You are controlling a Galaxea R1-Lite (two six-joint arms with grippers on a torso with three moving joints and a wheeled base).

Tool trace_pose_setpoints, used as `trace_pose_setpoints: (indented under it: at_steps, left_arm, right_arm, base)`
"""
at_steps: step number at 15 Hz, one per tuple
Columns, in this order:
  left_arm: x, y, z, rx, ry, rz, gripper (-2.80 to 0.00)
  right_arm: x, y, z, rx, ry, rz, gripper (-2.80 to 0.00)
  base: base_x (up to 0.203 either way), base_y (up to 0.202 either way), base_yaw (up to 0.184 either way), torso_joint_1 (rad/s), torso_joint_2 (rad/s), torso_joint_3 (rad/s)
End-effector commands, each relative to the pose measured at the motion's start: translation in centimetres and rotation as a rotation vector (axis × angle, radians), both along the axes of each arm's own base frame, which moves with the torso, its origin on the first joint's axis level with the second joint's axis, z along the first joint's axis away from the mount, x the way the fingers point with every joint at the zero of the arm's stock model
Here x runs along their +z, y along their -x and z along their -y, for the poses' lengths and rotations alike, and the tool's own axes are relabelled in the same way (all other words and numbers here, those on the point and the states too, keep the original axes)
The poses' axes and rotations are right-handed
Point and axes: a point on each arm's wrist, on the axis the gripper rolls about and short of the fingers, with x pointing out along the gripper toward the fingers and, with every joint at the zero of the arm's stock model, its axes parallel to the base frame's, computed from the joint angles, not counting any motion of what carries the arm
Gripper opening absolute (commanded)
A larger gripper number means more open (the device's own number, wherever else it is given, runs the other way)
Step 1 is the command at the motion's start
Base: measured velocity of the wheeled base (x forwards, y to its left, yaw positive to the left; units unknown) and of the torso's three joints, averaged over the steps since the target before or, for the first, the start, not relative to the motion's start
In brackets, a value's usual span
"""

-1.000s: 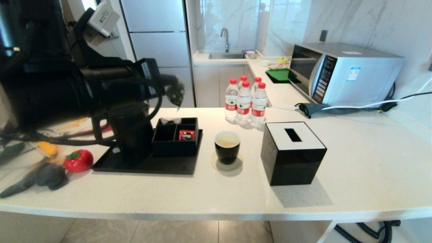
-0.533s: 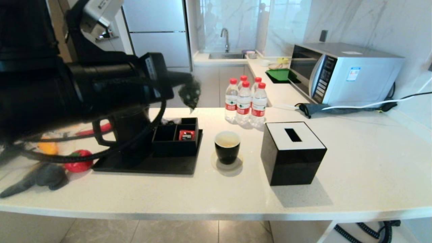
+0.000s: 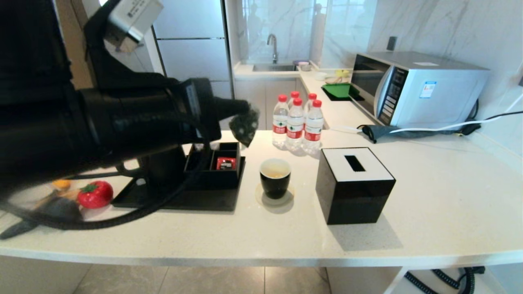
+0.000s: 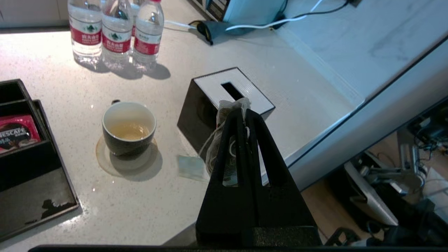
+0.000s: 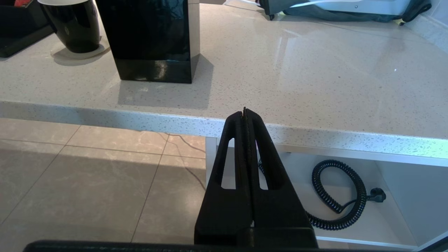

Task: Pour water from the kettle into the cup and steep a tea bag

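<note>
The left pincer (image 3: pixel 244 122) is clenching the tea bag (image 4: pixel 224 140), which is hanging long-axis downward in the air above the counter (image 3: pixel 429 196), up and left of the one cup (image 3: pixel 275 177); five bottles (image 3: pixel 296 124) are standing behind; the left arm is reaching level; the right pincer (image 5: pixel 244 112) is hanging clenched, empty, below the counter's edge.

The left hand (image 4: pixel 244 111) pinches the tea bag (image 4: pixel 229 108) in the air, apart from the cup (image 4: pixel 128 128).
</note>
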Motion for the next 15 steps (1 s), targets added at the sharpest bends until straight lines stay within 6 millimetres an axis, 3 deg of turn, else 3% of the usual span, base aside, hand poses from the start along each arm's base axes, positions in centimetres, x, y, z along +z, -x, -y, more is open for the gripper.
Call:
trace_pose_setpoints:
  at_steps: [1,12,15]
  left_arm:
    - [-0.3,0.0,0.0,-0.001,0.003,0.000,-2.80]
    - [-1.0,-1.1,0.9,-0.018,0.005,0.064,-2.80]
    - [-1.0,-1.1,0.9,-0.016,0.007,0.063,-2.80]
  right_arm:
    - [0.0,0.0,0.0,0.001,0.000,-0.002,-2.80]
    - [0.0,0.0,0.0,-0.002,0.007,0.000,-2.80]
    - [1.3,0.2,0.0,0.013,0.020,0.010,-2.80]
  base:
    - [0.000,0.000,0.000,0.000,0.00,0.000]
    - [0.000,0.000,0.000,0.000,0.00,0.000]
    - [0.000,0.000,0.000,0.000,0.00,0.000]
